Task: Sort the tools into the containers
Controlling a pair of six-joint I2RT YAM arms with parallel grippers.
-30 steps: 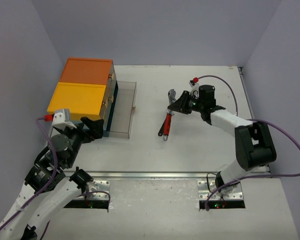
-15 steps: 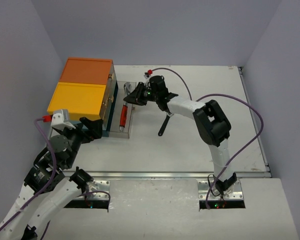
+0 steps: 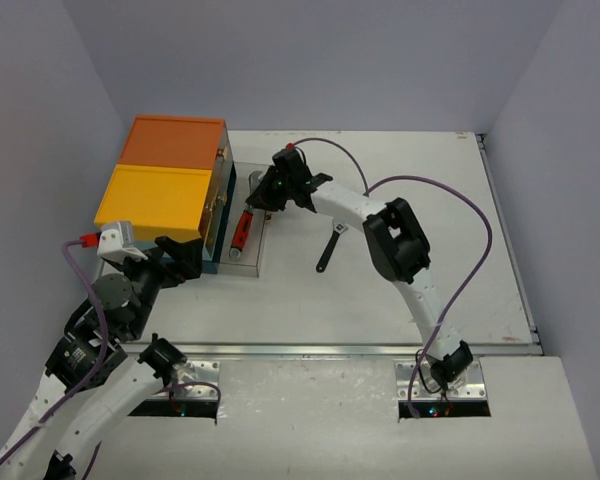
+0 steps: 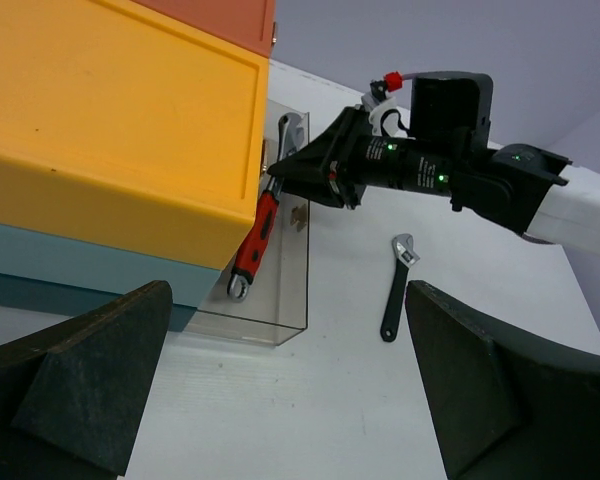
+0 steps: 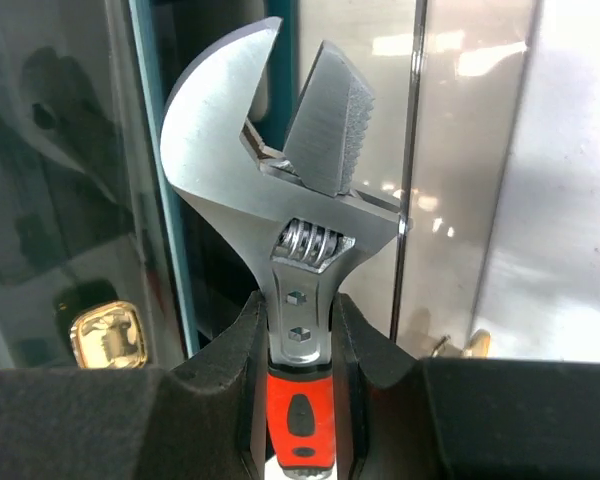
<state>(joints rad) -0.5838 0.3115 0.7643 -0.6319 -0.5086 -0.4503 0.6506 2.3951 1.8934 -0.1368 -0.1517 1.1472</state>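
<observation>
The left gripper [image 3: 176, 258] sits nearest, at the near corner of the teal box unit [image 3: 218, 262]. Its two fingers are spread wide with nothing between them, and it touches nothing.

Farther in, the right gripper [image 3: 264, 194] reaches across the table [image 3: 430, 180] to the clear drawer [image 3: 263, 250], which is pulled out from the box unit's right side. Its fingers [image 5: 225, 370] are closed on the red-handled adjustable wrench [image 3: 242, 230], pressing both sides of the steel neck just below the knurled adjuster and above the red grip. The wrench's own jaws stand partly open.

The wrench's long axis runs near to far, slightly slanted. The silver head points away at the far end, by the gripper, and the red handle slopes down toward the near end inside the drawer. In the left wrist view the hanging-hole end lies low in the drawer [image 4: 295, 290] near its front wall, and the wrench [image 4: 258, 235] lies close beside the box unit's face. Whether the handle end rests on the drawer floor cannot be told.

To the right of the drawer, well apart, a small black adjustable wrench [image 3: 330, 248] lies flat on the table, head toward the far side. The yellow top [image 3: 155, 197] is the nearer lid and the orange top [image 3: 172, 142] lies behind it. A brass latch [image 5: 105, 335] shows just left of the held wrench in the right wrist view. A purple cable [image 3: 450, 200] loops over the right arm.
</observation>
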